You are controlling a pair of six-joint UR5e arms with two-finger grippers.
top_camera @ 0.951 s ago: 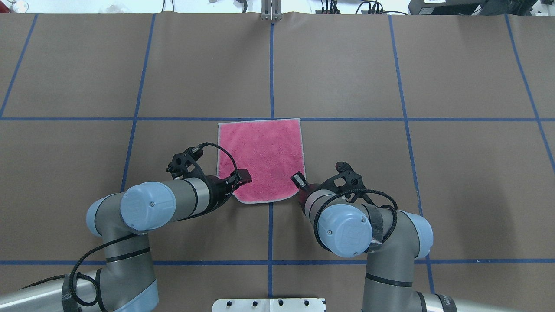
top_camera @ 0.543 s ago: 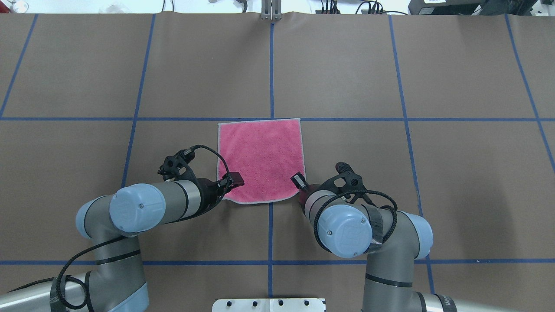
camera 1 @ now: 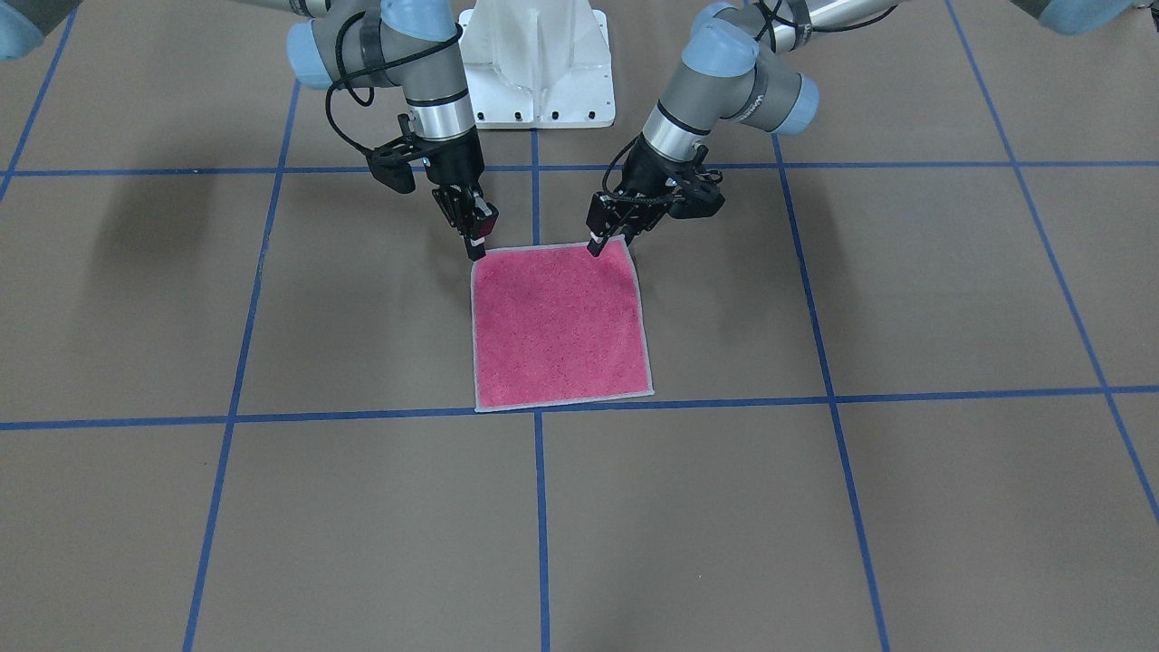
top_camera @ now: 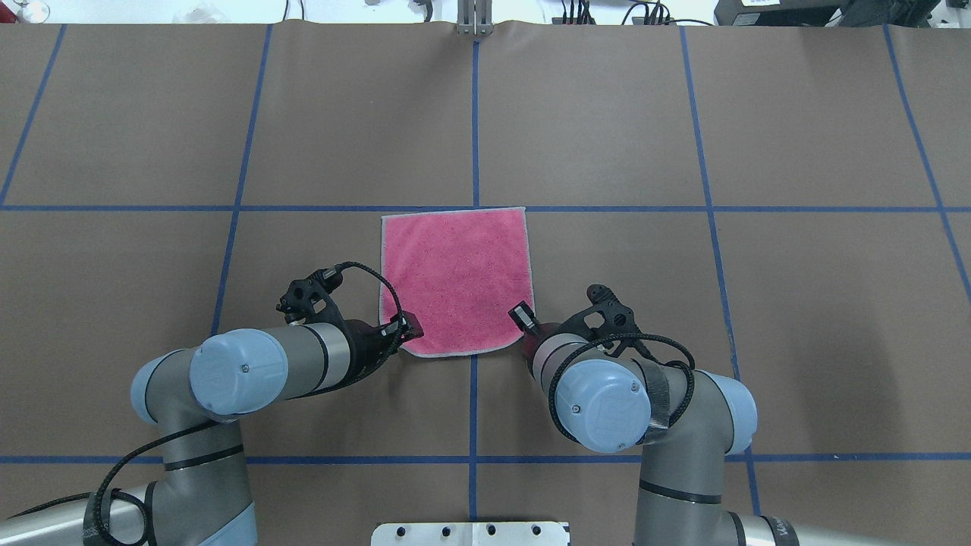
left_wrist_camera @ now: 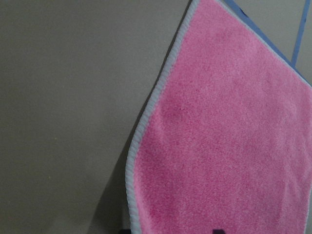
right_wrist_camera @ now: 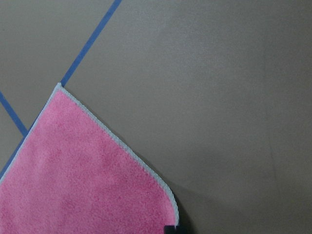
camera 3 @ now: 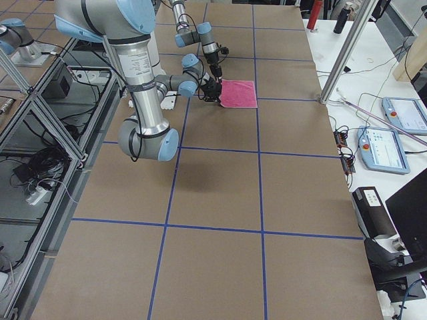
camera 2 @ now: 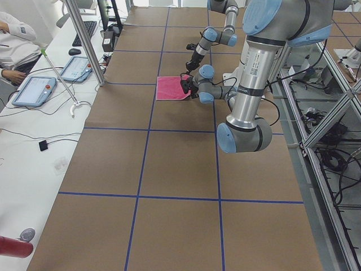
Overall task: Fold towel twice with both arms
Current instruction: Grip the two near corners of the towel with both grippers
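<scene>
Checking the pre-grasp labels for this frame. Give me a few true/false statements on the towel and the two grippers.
1. The towel lies pink side up. True.
2. The towel is folded in half. False: it lies spread open as one square, with no fold made yet.
3. The left gripper is at the towel's left corner on the robot's side. True.
4. The right gripper hangs over the middle of the towel. False: it is at the right corner on the robot's side.
5. The towel's far edge runs close beside a blue tape line. True.
</scene>
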